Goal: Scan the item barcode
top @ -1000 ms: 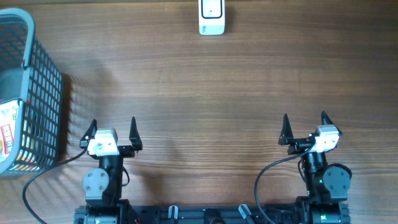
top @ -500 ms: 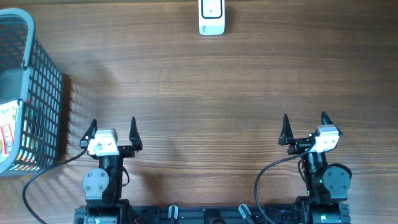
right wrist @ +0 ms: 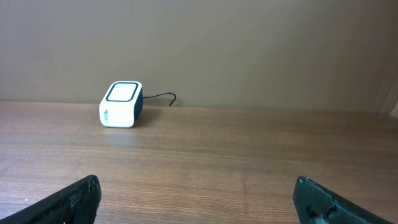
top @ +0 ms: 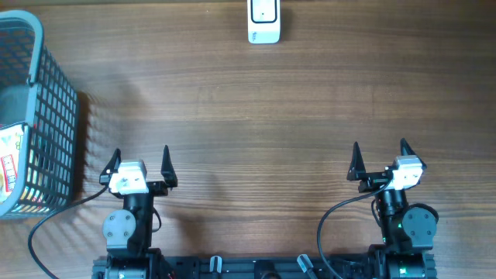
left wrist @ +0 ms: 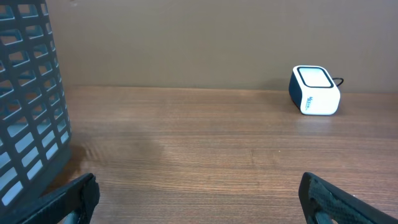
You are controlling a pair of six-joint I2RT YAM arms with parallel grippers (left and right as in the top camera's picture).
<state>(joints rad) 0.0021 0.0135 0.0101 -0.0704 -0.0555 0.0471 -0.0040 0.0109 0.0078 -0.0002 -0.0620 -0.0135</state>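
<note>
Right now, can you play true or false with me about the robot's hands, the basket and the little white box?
1. The left hand is open and holds nothing. True.
2. The right hand is squeezing the white scanner. False: the scanner sits at the far side of the table, apart from both hands, and the right hand is open and empty.
3. The basket stands on the robot's left side. True.
4. The basket has nothing in it. False: a printed packet lies inside it.
</note>
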